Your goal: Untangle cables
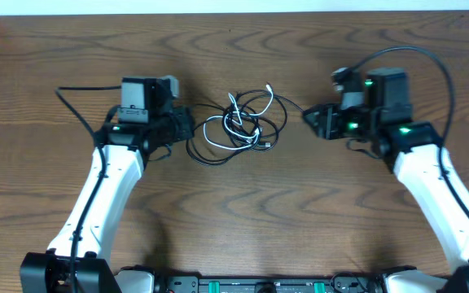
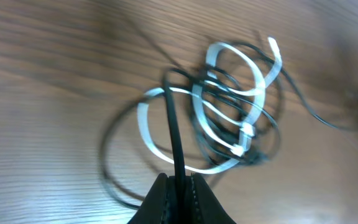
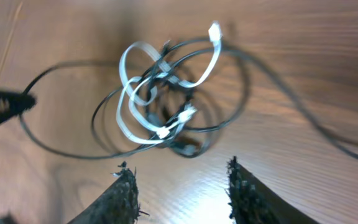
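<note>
The cables (image 1: pixel 238 122) lie in one tangle on the table between the arms: a white cord (image 1: pixel 233 124) looped through several black loops. My left gripper (image 1: pixel 187 124) sits at the tangle's left edge. In the left wrist view it (image 2: pixel 180 182) is shut on a black cable (image 2: pixel 174 134) that runs up into the coils around the white cord (image 2: pixel 229 112). My right gripper (image 1: pixel 308 114) is right of the tangle, open and empty (image 3: pixel 180 174). The tangle (image 3: pixel 166 106) lies just beyond its fingertips. A black strand (image 3: pixel 328 134) trails off to the right.
The wooden table (image 1: pixel 243 212) stretches in front of the tangle. The left gripper's tip (image 3: pixel 5 104) shows at the left edge of the right wrist view. Thick black wires fixed to the arms arc behind each wrist (image 1: pixel 76 102) (image 1: pixel 430 57).
</note>
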Tool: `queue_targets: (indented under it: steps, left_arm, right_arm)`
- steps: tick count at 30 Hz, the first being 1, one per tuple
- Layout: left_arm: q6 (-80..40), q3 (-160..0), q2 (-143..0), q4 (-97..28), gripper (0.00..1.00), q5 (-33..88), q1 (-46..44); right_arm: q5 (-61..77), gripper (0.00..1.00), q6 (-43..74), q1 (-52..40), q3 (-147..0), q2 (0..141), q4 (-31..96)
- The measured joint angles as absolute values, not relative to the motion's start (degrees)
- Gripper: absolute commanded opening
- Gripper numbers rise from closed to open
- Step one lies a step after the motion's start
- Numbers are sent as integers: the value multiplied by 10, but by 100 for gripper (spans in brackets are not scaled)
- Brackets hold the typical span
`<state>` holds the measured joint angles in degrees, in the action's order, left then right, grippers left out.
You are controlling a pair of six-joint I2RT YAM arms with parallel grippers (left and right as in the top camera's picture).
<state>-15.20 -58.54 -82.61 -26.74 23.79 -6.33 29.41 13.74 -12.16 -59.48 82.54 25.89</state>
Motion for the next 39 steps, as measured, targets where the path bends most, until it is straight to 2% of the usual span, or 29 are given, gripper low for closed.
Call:
queue_targets:
  steps: [6, 8, 10, 13, 18, 27, 30, 34, 35, 39]
  left_arm:
    - [-152, -586, -841, -254, 8, 266, -127]
    - [-152, -586, -851, -253, 8, 265, -141]
    - [-152, -586, -857, -253, 8, 258, -144]
    - [-157, -586, -857, -250, 8, 249, -136]
    - [-173, -586, -857, -250, 7, 240, -117]
    - [-181, -586, -857, -250, 7, 236, -113]
    - [-182, -586, -857, -250, 8, 236, -113]
    - [-182, -586, -857, -250, 8, 237, -113]
    - [-182, -586, -857, -250, 8, 237, -113]
    - [-182, -586, -857, -251, 8, 237, -113]
  right_arm:
    - [313, 49, 82, -190, -595, 884, 210]
    - [316, 57, 55, -208, -595, 914, 182]
    - [316, 59, 23, -235, -593, 961, 124]
    - [317, 68, -1, -272, -591, 1019, 49]
    - [244, 68, -9, -313, -590, 1055, -41]
    - [139, 61, 1, -345, -590, 1095, -134]
    - [128, 50, 17, -344, -591, 1129, -176]
    - [132, 9, 39, -344, -592, 1163, -200]
    - [137, 1, 44, -344, -594, 1167, -200]
    - [155, 1, 60, -344, -612, 1170, -178]
